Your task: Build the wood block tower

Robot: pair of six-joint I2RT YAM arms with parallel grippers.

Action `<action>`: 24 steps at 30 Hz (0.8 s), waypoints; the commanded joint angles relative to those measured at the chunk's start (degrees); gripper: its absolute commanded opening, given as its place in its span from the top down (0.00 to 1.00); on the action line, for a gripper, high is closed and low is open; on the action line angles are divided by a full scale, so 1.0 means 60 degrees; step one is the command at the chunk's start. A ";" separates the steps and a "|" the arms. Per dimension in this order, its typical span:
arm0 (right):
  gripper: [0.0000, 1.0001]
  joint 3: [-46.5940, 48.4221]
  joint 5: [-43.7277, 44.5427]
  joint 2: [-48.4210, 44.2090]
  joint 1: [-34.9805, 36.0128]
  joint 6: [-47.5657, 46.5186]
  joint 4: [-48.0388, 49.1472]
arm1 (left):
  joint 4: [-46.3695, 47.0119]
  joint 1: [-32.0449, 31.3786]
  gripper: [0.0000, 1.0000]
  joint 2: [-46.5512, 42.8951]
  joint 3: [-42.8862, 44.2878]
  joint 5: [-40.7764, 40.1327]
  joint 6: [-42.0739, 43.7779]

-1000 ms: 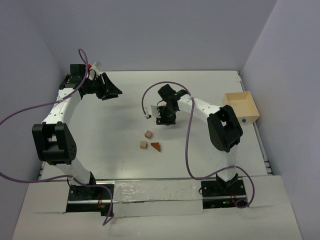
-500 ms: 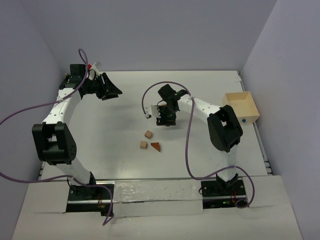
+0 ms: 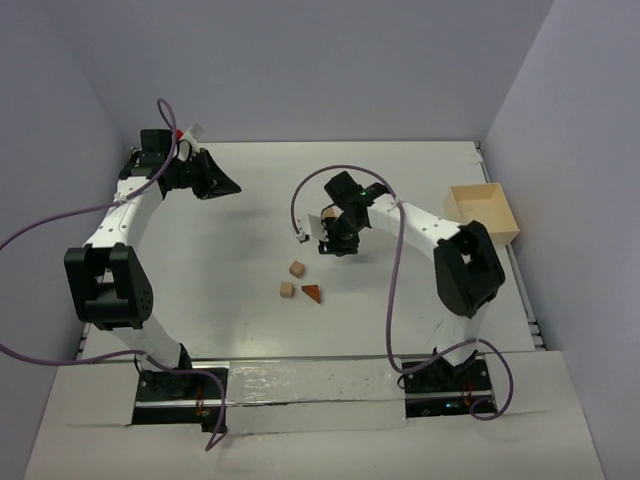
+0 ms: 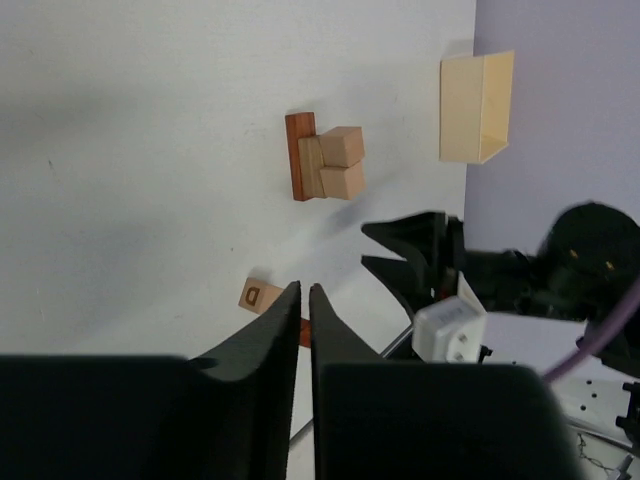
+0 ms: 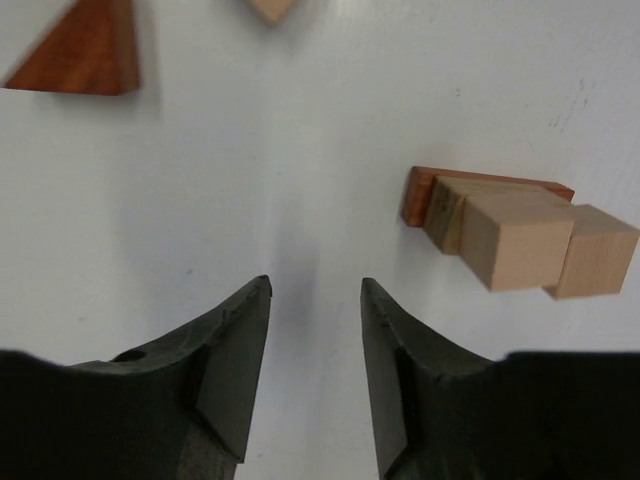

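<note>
The tower [image 3: 327,212] is a short stack with a reddish-brown base and tan cubes on top, in the middle of the table. It also shows in the left wrist view [image 4: 325,165] and the right wrist view [image 5: 510,228]. My right gripper [image 3: 335,245] is open and empty just in front of it, jaws apart [image 5: 315,287] over bare table. Two loose tan cubes [image 3: 296,268] [image 3: 287,290] and a reddish-brown wedge [image 3: 312,293] lie nearer the arms. The wedge [image 5: 85,50] shows in the right wrist view. My left gripper [image 3: 228,186] is shut and empty at the far left [image 4: 303,290].
A large pale wooden box [image 3: 480,212] stands at the right edge of the table and shows in the left wrist view [image 4: 475,108]. White walls close in the table at the back and sides. A purple cable loops over each arm.
My right arm has swung a little to the right and its gripper has come off the tower, whose tan top now shows. The left arm has barely moved.
</note>
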 commanded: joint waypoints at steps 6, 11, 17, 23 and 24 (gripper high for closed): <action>0.62 -0.1495 -0.1059 -0.3190 0.0011 0.2410 0.0771 | -0.0063 -0.1338 1.00 0.0325 0.0182 -0.1680 0.0265; 0.63 -0.2251 -0.1951 -0.3652 -0.0848 0.5686 0.2203 | -0.0626 -0.2533 1.00 0.1499 0.0926 -0.3150 0.0095; 0.60 -0.3184 -0.2050 -0.3846 -0.2096 0.9251 0.4359 | -0.1037 -0.3231 1.00 0.2877 0.2143 -0.3466 0.0050; 0.54 -0.2855 -0.1547 -0.3030 -0.2868 1.1713 0.5159 | -0.1419 -0.3764 0.97 0.3963 0.3294 -0.3200 0.0217; 0.54 -0.2784 -0.1426 -0.2929 -0.2906 1.2015 0.5274 | -0.1436 -0.3868 0.95 0.4056 0.3422 -0.3175 0.0234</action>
